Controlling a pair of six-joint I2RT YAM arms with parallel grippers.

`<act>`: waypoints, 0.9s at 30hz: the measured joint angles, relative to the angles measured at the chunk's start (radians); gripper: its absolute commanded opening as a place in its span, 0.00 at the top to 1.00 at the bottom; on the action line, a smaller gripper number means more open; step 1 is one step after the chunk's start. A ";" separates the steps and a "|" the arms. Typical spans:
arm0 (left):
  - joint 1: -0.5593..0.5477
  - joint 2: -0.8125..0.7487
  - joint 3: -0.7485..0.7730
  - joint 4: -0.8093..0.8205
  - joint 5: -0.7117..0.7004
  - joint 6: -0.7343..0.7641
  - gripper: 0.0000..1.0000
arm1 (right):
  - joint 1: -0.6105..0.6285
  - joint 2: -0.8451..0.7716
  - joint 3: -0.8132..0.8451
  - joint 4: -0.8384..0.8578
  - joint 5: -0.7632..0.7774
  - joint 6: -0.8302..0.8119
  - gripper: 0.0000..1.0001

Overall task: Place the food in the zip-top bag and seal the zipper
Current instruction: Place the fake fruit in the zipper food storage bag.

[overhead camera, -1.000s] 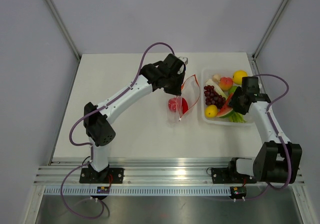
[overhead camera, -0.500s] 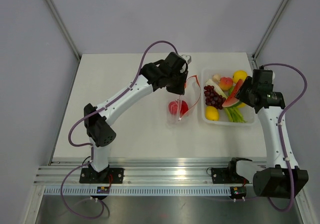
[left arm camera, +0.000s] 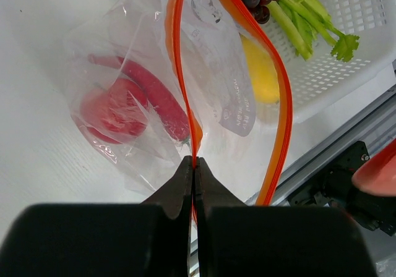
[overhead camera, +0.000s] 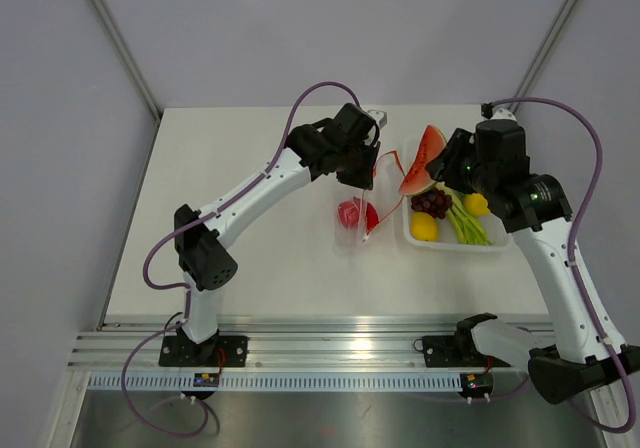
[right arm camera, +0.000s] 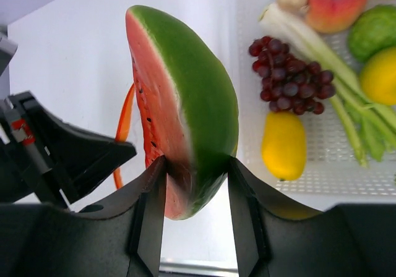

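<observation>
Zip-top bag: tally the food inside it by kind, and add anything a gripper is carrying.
Red round fruit: 1
Red chili: 1
Watermelon slice, held in the right gripper: 1
Total: 3, with 2 inside the zip-top bag

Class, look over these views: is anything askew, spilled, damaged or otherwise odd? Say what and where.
Nothing is spilled or damaged. One oddity: the zip-top bag gapes lopsided, because the left tool pinches only one side of the zipper while the other bows away. The right tool holds the watermelon slice near its middle.
</observation>
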 measured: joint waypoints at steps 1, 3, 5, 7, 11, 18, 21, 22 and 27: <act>0.000 0.000 0.000 0.000 0.001 0.000 1.00 | 0.032 0.006 0.001 0.000 0.007 0.012 0.98; 0.000 0.000 0.000 0.000 0.002 0.000 1.00 | 0.087 0.028 0.001 0.000 0.031 0.039 0.98; 0.000 0.000 0.000 0.000 0.003 0.000 1.00 | 0.129 0.056 0.003 -0.001 0.070 0.068 0.98; 0.000 0.000 0.000 -0.001 0.003 0.000 1.00 | 0.178 0.095 0.003 -0.001 0.122 0.099 0.99; 0.000 0.000 0.000 -0.001 0.003 0.000 1.00 | 0.269 0.165 -0.001 0.002 0.202 0.157 0.99; 0.000 0.000 0.002 -0.003 0.003 -0.001 1.00 | 0.355 0.219 -0.045 0.016 0.268 0.232 0.98; 0.000 0.000 0.011 -0.005 0.002 -0.002 1.00 | 0.370 0.220 -0.048 0.017 0.275 0.246 0.94; 0.000 0.000 0.013 -0.003 0.002 -0.002 1.00 | 0.374 0.220 -0.049 0.018 0.277 0.250 0.91; 0.000 0.000 0.019 -0.003 0.003 -0.007 1.00 | 0.390 0.219 -0.078 0.028 0.274 0.248 0.31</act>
